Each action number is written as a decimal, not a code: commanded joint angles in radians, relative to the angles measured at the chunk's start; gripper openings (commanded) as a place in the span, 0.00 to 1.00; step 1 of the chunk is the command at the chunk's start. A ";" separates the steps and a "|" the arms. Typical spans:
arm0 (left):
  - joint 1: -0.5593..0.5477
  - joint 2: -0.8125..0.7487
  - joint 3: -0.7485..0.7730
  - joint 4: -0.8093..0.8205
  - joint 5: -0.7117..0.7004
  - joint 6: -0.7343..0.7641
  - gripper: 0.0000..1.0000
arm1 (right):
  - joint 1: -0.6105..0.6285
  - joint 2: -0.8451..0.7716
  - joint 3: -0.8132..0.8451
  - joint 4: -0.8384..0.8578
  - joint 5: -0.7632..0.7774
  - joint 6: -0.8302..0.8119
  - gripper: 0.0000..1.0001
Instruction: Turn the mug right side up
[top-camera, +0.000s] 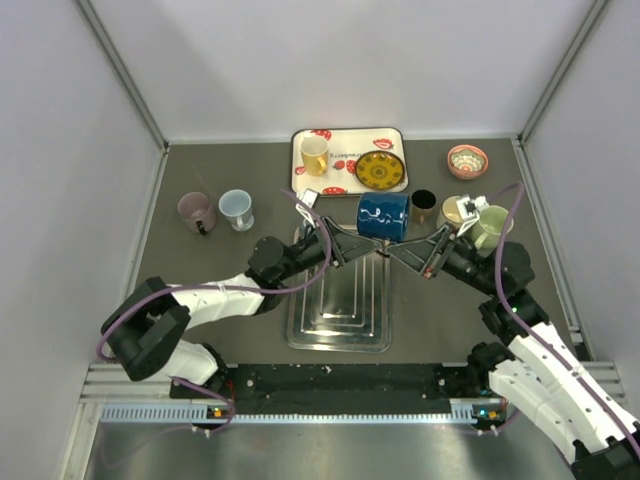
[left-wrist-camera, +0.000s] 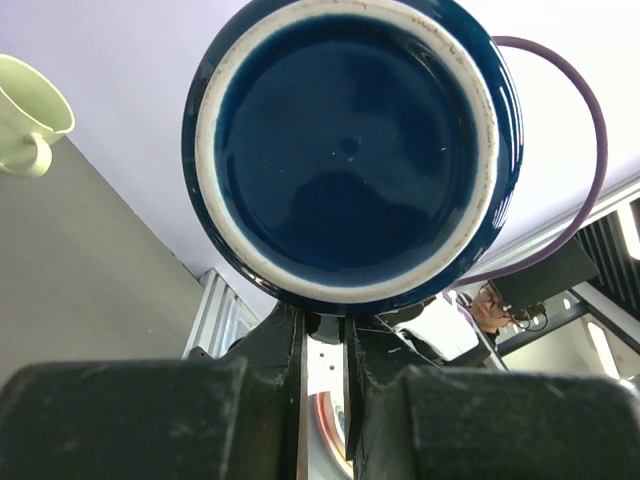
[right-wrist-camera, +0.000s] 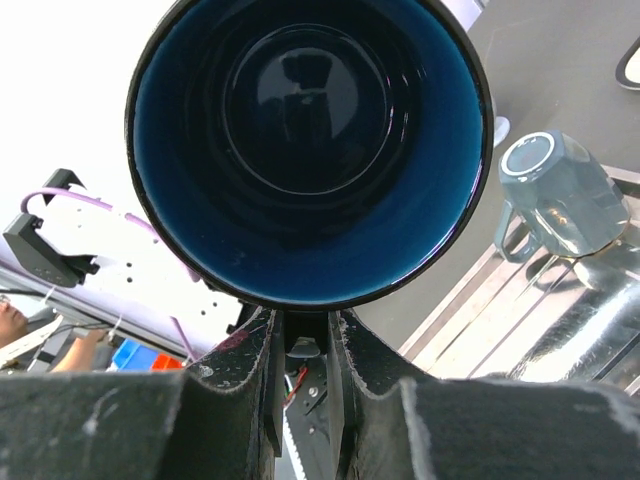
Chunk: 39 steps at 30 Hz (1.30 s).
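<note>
Blue mug (top-camera: 383, 217) hangs on its side over the far end of the metal tray (top-camera: 300, 340). Its base faces left and its mouth faces right, so we judge it mid-flip, not yet upright. The handle seems to point down toward the metal tray, which gives both arms something thin to pinch.

Right end effector (right-wrist-camera: 303, 330): jaws narrow, tips under the mug's rim. We read that as a grip on the blue mug.

Left end effector (left-wrist-camera: 322, 335): jaws also narrow, tips at the mug's base edge. It looks like a grip too, but the contact itself is hidden.

Counts:
- Six cups:
  - the blue mug
  - mauve mug (top-camera: 197, 212) and pale blue mug (top-camera: 236, 209), far-left of the metal tray
  - yellow mug (top-camera: 315, 155) on the patterned tray (top-camera: 345, 137), beyond the metal tray
  - black cup (top-camera: 423, 206) and green mug (top-camera: 492, 225), far-right of the metal tray
- One yellow plate (top-camera: 380, 171)
- One small bowl (top-camera: 467, 160)
- One tan item by the green mug, half hidden, so we cannot tell what it is
</note>
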 joint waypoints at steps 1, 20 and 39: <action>0.014 -0.036 0.121 0.164 0.009 0.031 0.00 | 0.020 -0.009 0.013 -0.138 -0.125 -0.078 0.00; 0.016 -0.295 0.060 -0.365 -0.056 0.442 0.00 | 0.020 -0.036 0.227 -0.509 -0.005 -0.260 0.50; -0.179 -0.049 0.454 -1.486 -0.840 0.855 0.00 | 0.020 -0.196 0.289 -0.985 0.579 -0.433 0.50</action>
